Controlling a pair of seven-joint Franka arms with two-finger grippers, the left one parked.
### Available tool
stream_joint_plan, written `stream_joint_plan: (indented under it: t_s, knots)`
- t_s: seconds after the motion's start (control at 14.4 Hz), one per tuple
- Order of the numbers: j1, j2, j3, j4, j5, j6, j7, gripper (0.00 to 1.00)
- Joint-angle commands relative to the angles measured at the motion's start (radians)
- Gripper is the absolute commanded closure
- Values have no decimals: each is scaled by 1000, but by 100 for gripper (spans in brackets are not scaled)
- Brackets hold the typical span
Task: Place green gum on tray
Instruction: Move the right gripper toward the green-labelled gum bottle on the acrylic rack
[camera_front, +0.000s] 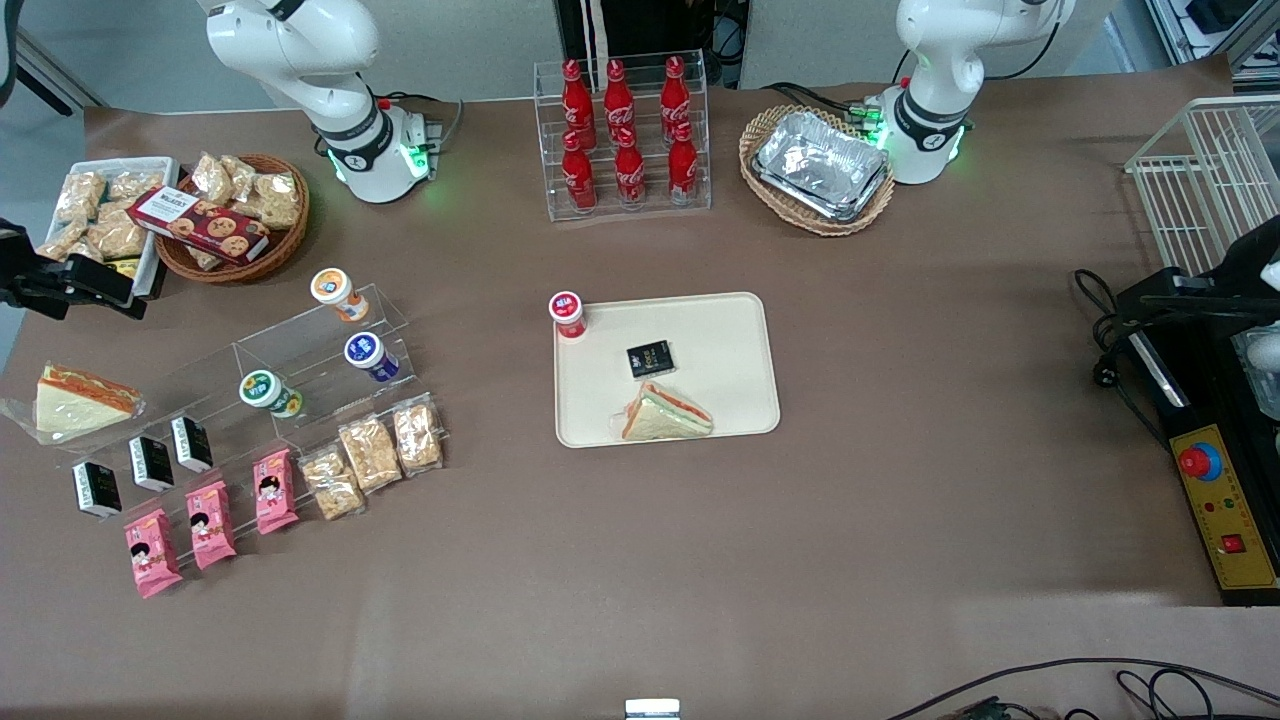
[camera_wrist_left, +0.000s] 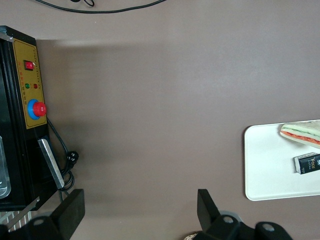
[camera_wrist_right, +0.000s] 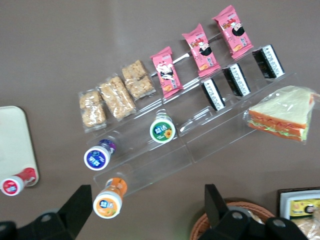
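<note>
While the green gum (camera_front: 270, 392) stands on the clear stepped rack (camera_front: 300, 370) toward the working arm's end of the table, the gripper (camera_wrist_right: 145, 212) hangs high above that rack with its two dark fingers (camera_wrist_right: 77, 202) spread wide and nothing between them. In the front view the gripper (camera_front: 70, 285) shows as a dark shape at the edge of the picture, beside the white box of snack bags (camera_front: 105, 215).

On the rack the green gum sits nearest the front camera of three jars; the blue-lidded jar (camera_front: 368, 354) is on the same step and the orange-lidded jar (camera_front: 335, 290) on the step above that. The wrist view shows the same three lids, with the green gum (camera_wrist_right: 162, 129) well apart from the others.

The tray (camera_front: 735, 340) lies flat near the middle of the table, well apart from the rack. It holds a red-lidded jar (camera_front: 567, 312) in one corner, a small black packet (camera_front: 650, 358) near its middle, and a wrapped sandwich (camera_front: 665, 413) at the edge nearest the camera.

On the rack also lie three bags of crackers (camera_front: 372, 454), three pink packets (camera_front: 210, 525) and three black boxes (camera_front: 150, 463); another sandwich (camera_front: 75, 398) lies beside them.
</note>
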Motion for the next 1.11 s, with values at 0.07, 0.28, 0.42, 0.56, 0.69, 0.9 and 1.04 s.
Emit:
stream_joint_plan:
  t_s: [0.07,0.28,0.42,0.56,0.69,0.9,1.04]
  knots:
    - [1,15,15,18,-22,2,-8,0]
    - [1,11,14,20,-10,19,-10,0]
    - [4,9,15,9,-10,35,-10,0]
    - [12,9,22,-41,-10,86,-8,0]
    - [15,15,22,-113,-10,159,-10,0]
    - [16,17,22,-265,-10,325,-22,0]
    - [13,17,19,-348,-10,422,-54,0]
